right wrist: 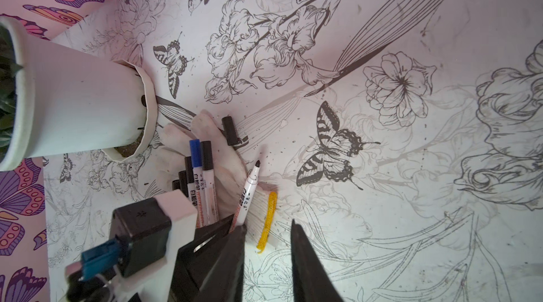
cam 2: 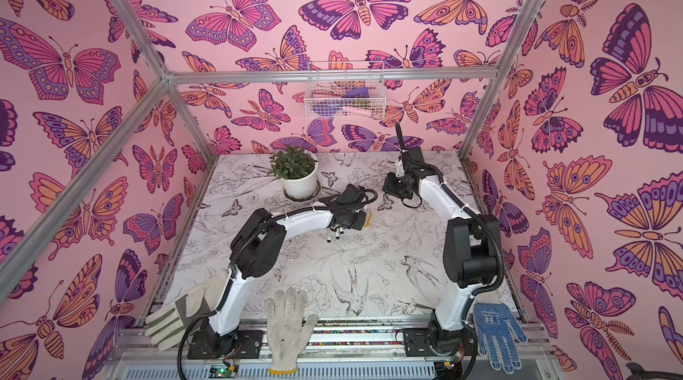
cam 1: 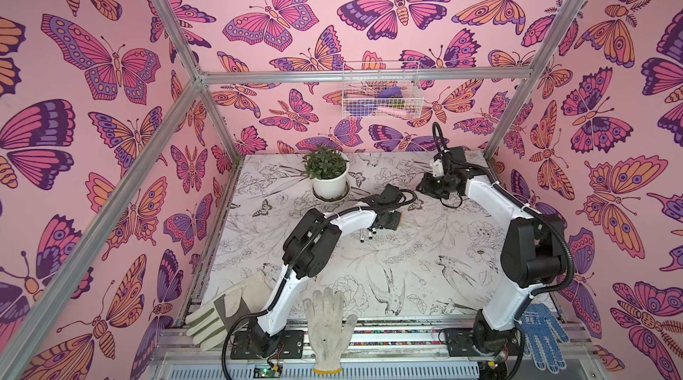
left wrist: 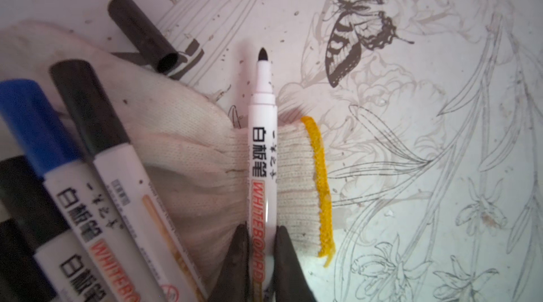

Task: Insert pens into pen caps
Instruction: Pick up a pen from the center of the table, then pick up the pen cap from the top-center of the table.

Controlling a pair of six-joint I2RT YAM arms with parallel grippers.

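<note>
In the left wrist view, my left gripper (left wrist: 261,244) is shut on the barrel of an uncapped white pen (left wrist: 262,144) with a black tip. That pen lies across a white knit glove (left wrist: 188,150) with a yellow cuff. A loose black pen cap (left wrist: 144,34) lies on the table beyond the glove. Several capped pens (left wrist: 97,186), one with a blue cap, lie beside the held one. My right gripper (right wrist: 268,225) hovers open and empty close by, apart from the pen (right wrist: 249,186). In both top views the left gripper (cam 1: 388,217) hides the held pen.
A white plant pot (cam 1: 330,184) stands behind the left gripper. Three gloves hang over the front rail: padded (cam 1: 221,315), white knit (cam 1: 327,326) and blue dotted (cam 1: 543,337). A wire basket (cam 1: 380,89) hangs on the back wall.
</note>
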